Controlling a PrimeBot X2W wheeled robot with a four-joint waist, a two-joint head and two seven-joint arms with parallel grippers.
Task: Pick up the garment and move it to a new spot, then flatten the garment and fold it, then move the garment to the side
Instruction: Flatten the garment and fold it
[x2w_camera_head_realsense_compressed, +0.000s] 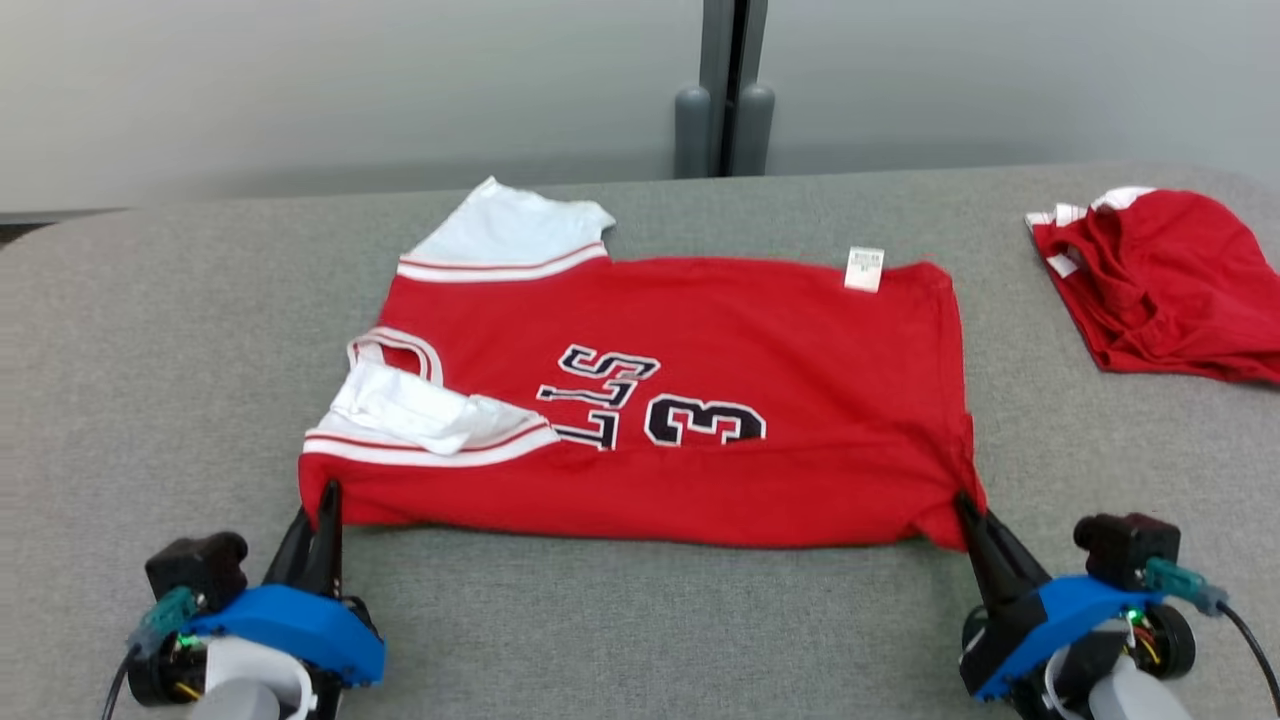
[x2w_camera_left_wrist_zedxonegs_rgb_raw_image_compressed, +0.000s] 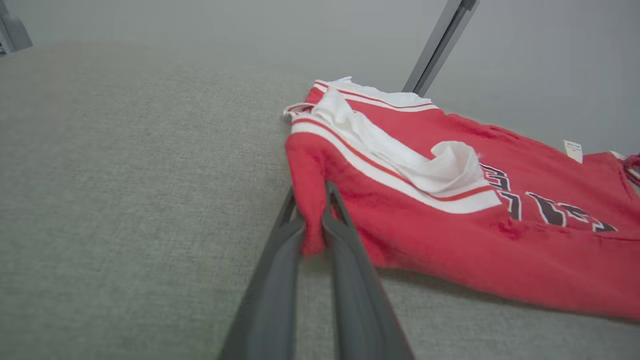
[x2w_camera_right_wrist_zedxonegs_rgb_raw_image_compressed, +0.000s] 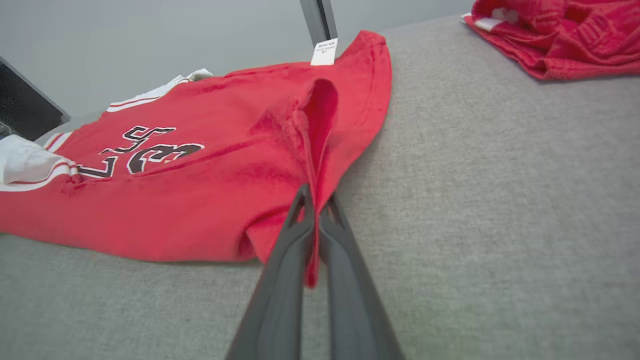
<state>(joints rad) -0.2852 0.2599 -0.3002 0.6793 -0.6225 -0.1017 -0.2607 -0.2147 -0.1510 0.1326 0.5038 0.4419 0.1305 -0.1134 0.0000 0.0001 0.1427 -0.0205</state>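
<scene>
The garment (x2w_camera_head_realsense_compressed: 700, 400) is a red jersey with white sleeves and dark lettering, lying folded lengthwise on the grey table. My left gripper (x2w_camera_head_realsense_compressed: 325, 498) is shut on its near left corner; in the left wrist view the red cloth (x2w_camera_left_wrist_zedxonegs_rgb_raw_image_compressed: 312, 220) is pinched between the two dark fingers (x2w_camera_left_wrist_zedxonegs_rgb_raw_image_compressed: 280, 250). At the near right corner my right gripper (x2w_camera_head_realsense_compressed: 965, 505) is shut on the hem, and the right wrist view shows a ridge of the garment (x2w_camera_right_wrist_zedxonegs_rgb_raw_image_compressed: 315, 150) pulled up into the closed fingers (x2w_camera_right_wrist_zedxonegs_rgb_raw_image_compressed: 290, 260). A white tag (x2w_camera_head_realsense_compressed: 864, 268) sits on the far edge.
A second red garment (x2w_camera_head_realsense_compressed: 1170, 285) lies crumpled at the table's far right, also in the right wrist view (x2w_camera_right_wrist_zedxonegs_rgb_raw_image_compressed: 560, 35). The grey padded table (x2w_camera_head_realsense_compressed: 150, 350) spreads wide on all sides. A grey post (x2w_camera_head_realsense_compressed: 725, 90) stands behind the table against the wall.
</scene>
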